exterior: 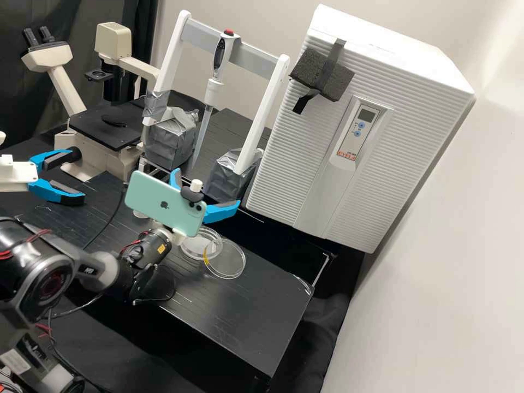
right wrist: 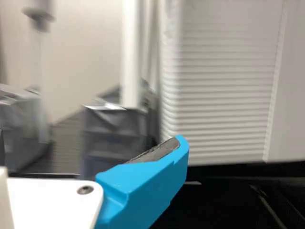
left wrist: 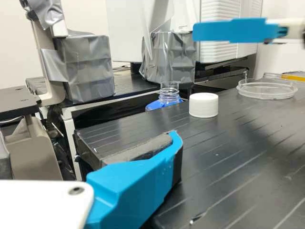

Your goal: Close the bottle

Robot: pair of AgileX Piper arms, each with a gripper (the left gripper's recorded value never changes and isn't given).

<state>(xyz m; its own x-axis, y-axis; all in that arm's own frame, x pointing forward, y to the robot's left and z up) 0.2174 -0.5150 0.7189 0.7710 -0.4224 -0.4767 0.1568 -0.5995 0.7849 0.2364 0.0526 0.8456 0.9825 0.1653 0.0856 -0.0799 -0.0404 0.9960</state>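
Note:
A small clear bottle (left wrist: 169,92) stands uncapped at the far edge of the black bench (left wrist: 238,157), with a blue patch just below its neck. Its white cap (left wrist: 203,105) rests on the bench just beside it. In the high view my left gripper (exterior: 81,177) hangs open at the far left, aimed along the bench toward them, with nothing between its fingers (left wrist: 138,181). My right gripper (exterior: 206,190) is open too, raised above the bench behind a mint phone (exterior: 164,204) mounted on its wrist. One of its blue fingers (left wrist: 233,29) hovers above and beyond the cap.
Two clear petri dishes (exterior: 221,259) lie on the bench in front of the right arm. Behind stand a pipette (exterior: 210,93) on a white frame with tape-wrapped feet (exterior: 169,136), a microscope (exterior: 103,125) and a big white ribbed machine (exterior: 349,131).

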